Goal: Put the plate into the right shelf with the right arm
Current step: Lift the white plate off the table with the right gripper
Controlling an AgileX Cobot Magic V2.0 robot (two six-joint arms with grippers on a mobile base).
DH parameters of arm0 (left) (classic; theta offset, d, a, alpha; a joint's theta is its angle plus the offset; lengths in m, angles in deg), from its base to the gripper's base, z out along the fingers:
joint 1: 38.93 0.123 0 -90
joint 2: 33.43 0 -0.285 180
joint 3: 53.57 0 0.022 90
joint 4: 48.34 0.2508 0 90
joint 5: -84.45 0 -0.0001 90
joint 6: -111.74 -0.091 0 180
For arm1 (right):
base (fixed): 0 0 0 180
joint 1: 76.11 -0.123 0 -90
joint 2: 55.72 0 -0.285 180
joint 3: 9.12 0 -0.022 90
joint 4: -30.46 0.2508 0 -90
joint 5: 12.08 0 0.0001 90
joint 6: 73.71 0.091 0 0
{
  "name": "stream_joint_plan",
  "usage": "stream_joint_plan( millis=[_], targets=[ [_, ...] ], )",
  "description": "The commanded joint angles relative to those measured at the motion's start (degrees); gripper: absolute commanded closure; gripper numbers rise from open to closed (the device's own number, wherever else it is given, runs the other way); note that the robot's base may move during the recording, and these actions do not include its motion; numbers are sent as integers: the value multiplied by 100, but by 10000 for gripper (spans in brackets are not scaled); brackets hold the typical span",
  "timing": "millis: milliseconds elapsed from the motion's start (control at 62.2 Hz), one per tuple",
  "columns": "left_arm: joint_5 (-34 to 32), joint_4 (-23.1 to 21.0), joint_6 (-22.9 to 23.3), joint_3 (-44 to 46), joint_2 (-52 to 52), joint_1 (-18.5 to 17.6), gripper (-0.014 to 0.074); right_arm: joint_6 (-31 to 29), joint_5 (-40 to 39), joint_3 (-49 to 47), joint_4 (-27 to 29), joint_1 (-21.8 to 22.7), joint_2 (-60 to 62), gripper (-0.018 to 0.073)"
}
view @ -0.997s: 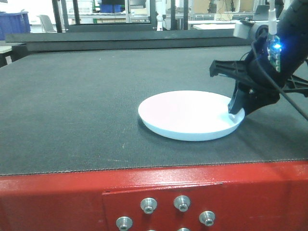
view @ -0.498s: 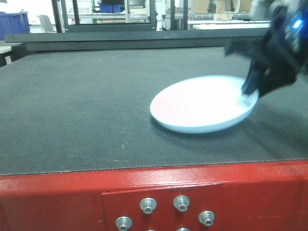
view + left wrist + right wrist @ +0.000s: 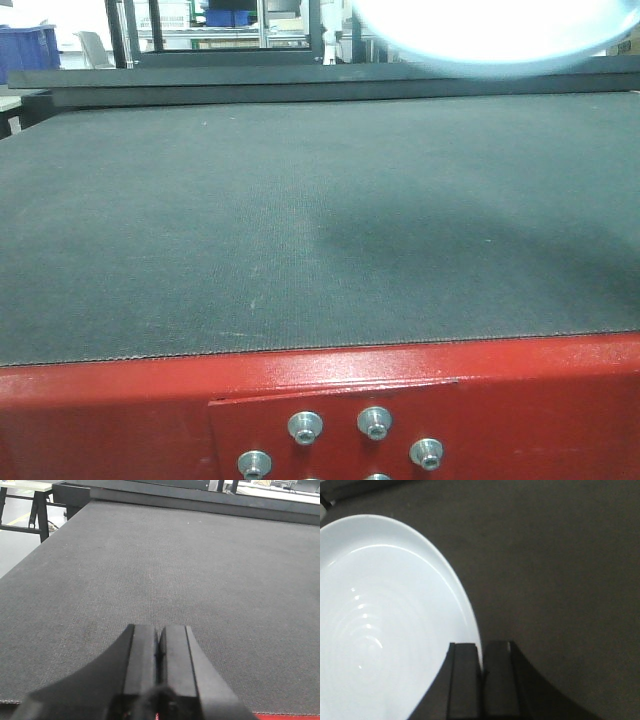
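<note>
The white plate hangs high at the top right of the front view, blurred, showing its pale bluish underside, well above the dark mat. In the right wrist view the plate fills the left side, and my right gripper is shut on its rim, one finger over the plate, one under. My left gripper is shut and empty, low over the mat near its front edge. The right gripper itself is out of the front view. The steel shelf is out of view.
The red front edge of the table carries several bolts. A raised dark ledge runs along the mat's far side. Blue bins and metal frames stand behind.
The right gripper has lifted the plate off the mat and carried it up and to the right, nearly out of the front view. The arm has left that view.
</note>
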Motion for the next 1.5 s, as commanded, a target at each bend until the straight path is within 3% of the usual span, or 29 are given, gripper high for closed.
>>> stream_joint_plan(
  millis=[0,322,627,1479],
  targets=[
    [-481,1,34,-54,-45,-11,643,-41,-885,207,-37,25,666,505],
    [-481,1,34,-54,-45,-11,643,-129,-3257,2426,-42,25,2441,505],
    [-481,1,34,-54,-45,-11,643,-129,-4627,3588,-42,25,3058,505],
    [-481,1,34,-54,-45,-11,643,-129,-4653,3600,-42,25,3058,505]
  ],
)
